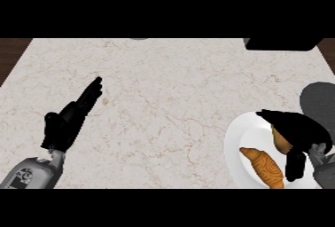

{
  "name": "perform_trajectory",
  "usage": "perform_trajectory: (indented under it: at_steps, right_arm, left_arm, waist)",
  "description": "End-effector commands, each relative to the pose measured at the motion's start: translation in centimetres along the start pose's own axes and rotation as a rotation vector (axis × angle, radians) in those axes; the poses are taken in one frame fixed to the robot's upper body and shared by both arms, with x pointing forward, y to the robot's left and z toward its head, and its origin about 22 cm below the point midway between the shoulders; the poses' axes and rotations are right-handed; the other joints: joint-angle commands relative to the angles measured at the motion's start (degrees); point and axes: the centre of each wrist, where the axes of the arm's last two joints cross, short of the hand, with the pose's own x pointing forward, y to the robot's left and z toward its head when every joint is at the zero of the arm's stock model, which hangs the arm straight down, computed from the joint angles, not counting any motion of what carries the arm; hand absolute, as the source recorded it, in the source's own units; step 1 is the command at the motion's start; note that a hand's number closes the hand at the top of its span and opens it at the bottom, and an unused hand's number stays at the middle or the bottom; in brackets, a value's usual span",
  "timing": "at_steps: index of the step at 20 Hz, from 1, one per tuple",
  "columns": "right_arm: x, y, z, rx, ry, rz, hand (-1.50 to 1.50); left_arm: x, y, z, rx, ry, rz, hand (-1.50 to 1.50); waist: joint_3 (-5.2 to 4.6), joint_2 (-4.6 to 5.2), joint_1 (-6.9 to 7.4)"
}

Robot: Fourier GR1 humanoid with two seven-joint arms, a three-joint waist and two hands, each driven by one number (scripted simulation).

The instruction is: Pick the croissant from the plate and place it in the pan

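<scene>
The croissant is seen lying on the lower part of the plate, just beside the right hand, which is arched over the plate's right half. Whether that hand is clamped on anything cannot be told; a brown piece is partly hidden beneath it. A grey pan is cut off right of the plate. The left hand is held open, well left of the plate.

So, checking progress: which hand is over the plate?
The right hand, over the white plate beside the croissant; the left hand lies open above the marble counter, well away from it.
</scene>
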Motion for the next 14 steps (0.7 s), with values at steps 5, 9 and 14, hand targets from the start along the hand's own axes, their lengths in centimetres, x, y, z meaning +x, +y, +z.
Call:
perform_trajectory:
  at_steps: [5, 9, 14]
  right_arm:
    - [7.2, -0.1, -0.2, 0.213, 0.083, 0.136, -1.50]
    - [7.4, -0.3, 0.7, 0.196, 0.121, 0.142, -1.50]
    - [8.3, 1.6, -0.1, 0.177, 0.170, 0.186, -1.50]
  left_arm:
    - [-0.4, 0.7, -0.6, 0.013, 0.003, 0.012, 0.00]
    - [-1.0, -0.6, 1.0, 0.023, 0.018, 0.008, 0.00]
    - [0.5, 0.9, 0.3, 0.017, 0.008, 0.020, 0.00]
  waist:
    - [0.12, -0.04, -1.05]
    - [0.16, -0.15, -1.00]
    - [0.19, -0.10, -0.91]
